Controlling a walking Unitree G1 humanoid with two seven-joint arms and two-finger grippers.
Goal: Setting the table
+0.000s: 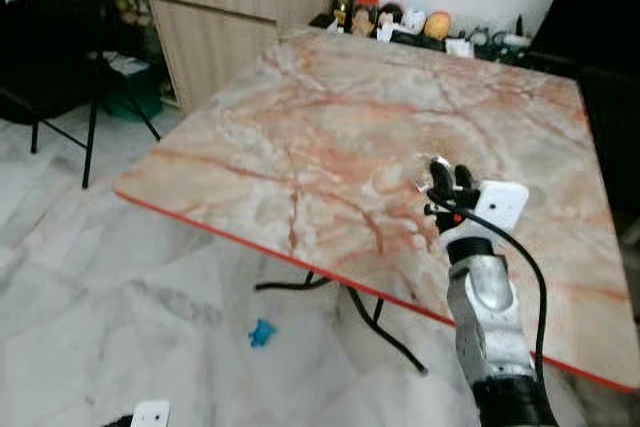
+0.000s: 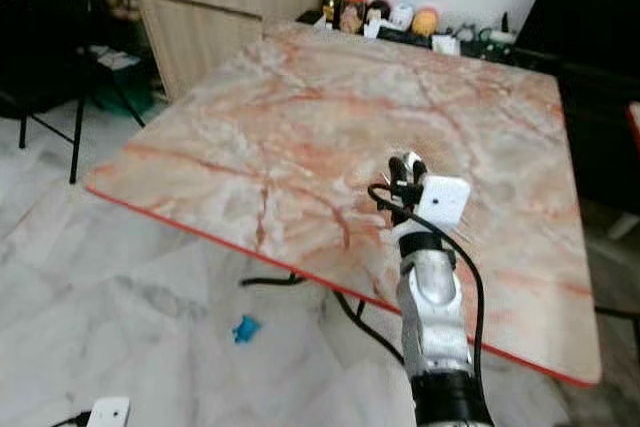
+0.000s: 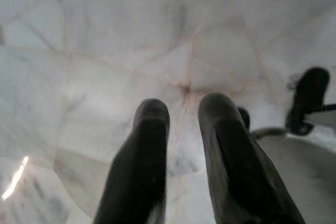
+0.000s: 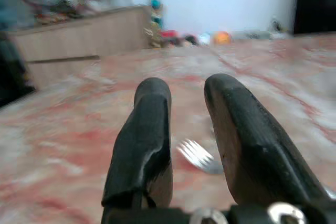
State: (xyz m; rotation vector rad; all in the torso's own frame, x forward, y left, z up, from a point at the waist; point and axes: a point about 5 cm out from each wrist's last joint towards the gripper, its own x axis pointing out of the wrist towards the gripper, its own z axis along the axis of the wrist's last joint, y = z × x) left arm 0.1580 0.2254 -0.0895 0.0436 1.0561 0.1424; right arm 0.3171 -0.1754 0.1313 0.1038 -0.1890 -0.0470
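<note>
Right gripper [image 4: 186, 129] — fingers parted — over a tined metal fork [image 4: 199, 157] on veined marble table [image 1: 300, 147]; left gripper [image 3: 181, 129] likewise released.

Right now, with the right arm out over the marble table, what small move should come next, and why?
Probably lift the right gripper up and away from the fork. The fork lies flat on the table well below the open jaws, and nothing is gripped. The left gripper hangs over the floor.
</note>
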